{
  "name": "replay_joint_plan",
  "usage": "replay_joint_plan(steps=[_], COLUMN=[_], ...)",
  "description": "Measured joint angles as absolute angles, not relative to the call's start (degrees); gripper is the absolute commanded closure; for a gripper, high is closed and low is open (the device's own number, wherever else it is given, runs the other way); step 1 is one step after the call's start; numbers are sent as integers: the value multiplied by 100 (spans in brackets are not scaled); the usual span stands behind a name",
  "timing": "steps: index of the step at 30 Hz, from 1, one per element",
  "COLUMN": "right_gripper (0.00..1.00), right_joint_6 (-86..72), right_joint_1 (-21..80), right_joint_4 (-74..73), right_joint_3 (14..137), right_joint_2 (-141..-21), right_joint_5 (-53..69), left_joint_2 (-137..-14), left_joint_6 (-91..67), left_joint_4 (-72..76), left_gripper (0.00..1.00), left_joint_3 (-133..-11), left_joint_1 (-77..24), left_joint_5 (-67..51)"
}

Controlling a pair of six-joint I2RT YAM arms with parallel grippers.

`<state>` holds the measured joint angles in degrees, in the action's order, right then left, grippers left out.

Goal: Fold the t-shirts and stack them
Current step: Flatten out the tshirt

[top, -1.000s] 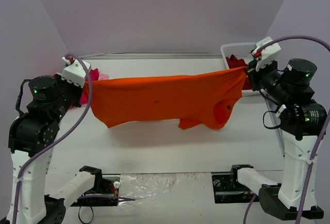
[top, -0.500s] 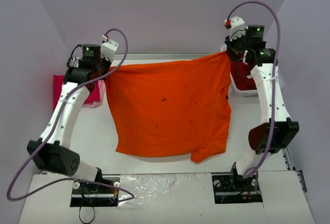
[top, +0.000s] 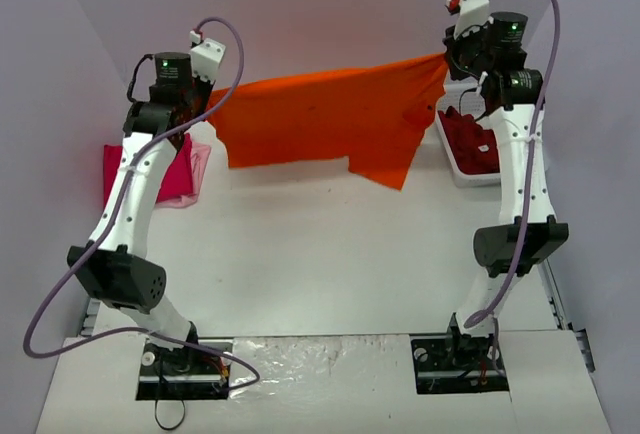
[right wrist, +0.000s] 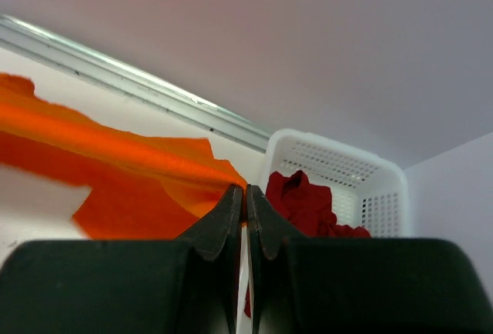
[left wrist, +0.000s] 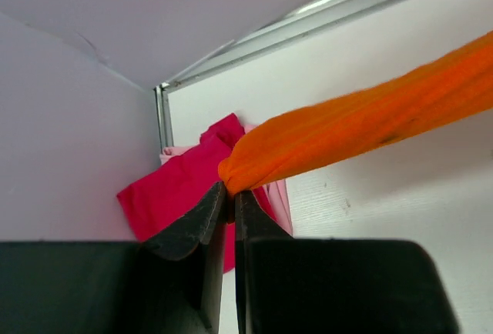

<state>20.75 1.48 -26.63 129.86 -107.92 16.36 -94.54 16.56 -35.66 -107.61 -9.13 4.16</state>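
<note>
Orange cloth spans the upper middle of the top view. The orange t-shirt [top: 320, 124] is stretched in the air between the two arms, its lower edge and one sleeve drooping over the far part of the table [top: 330, 264]. At upper left, the left gripper [left wrist: 231, 193] is pinched tight on one bunched corner. At upper right, the right gripper [right wrist: 246, 193] is clamped on the opposite corner, just above the white basket [right wrist: 339, 157] holding dark red t-shirts [right wrist: 296, 192]. A magenta-pink t-shirt [top: 140, 169] lies at the left edge. The step looks like spreading the shirt before folding. Next it likely needs lowering flat onto the table — both arms together, with even tension so it lands smooth.
</note>
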Motion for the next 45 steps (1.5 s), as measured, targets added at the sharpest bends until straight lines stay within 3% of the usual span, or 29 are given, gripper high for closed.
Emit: replay_joint_plan(steps=[6, 14, 20, 30, 40, 41, 42, 43, 45], right_gripper=[100, 100, 100, 100, 100, 94, 54, 34, 5], right_joint_6=[2040, 2084, 2082, 2060, 2086, 2086, 2093, 2067, 2112], right_joint_1=[150, 156, 156, 158, 156, 156, 158, 161, 169], right_joint_4=[-2617, -2694, -3076, -2764, -1990, -1935, -1911, -1909, -1876], right_joint_3=[12208, 9583, 9561, 11295, 10739, 10755, 10838, 11052, 11686], right_joint_2=[-9605, -7424, -6681, -7769, -9966, -10178, -10455, -10794, -11581], right_joint_5=[1732, 1848, 1837, 1634, 1376, 1358, 1339, 1299, 1168], left_joint_2=[-8265, -6353, -5848, -6744, -9109, -9509, -9876, -10285, -11321], left_joint_6=[1619, 1575, 1575, 1590, 1715, 1743, 1802, 1855, 1900], left_joint_4=[-3557, -3789, -4346, -4104, -3138, -3068, -3033, -2982, -3024], left_gripper=[98, 98, 98, 98, 98, 74, 39, 12, 3], left_joint_3=[-10398, -8309, -8230, -10005, -9865, -9909, -10016, -10167, -10871], left_joint_1=[-899, -897, -897, -897, -858, -845, -834, -823, -784], left_joint_5=[423, 342, 257, 357, 508, 532, 563, 598, 681])
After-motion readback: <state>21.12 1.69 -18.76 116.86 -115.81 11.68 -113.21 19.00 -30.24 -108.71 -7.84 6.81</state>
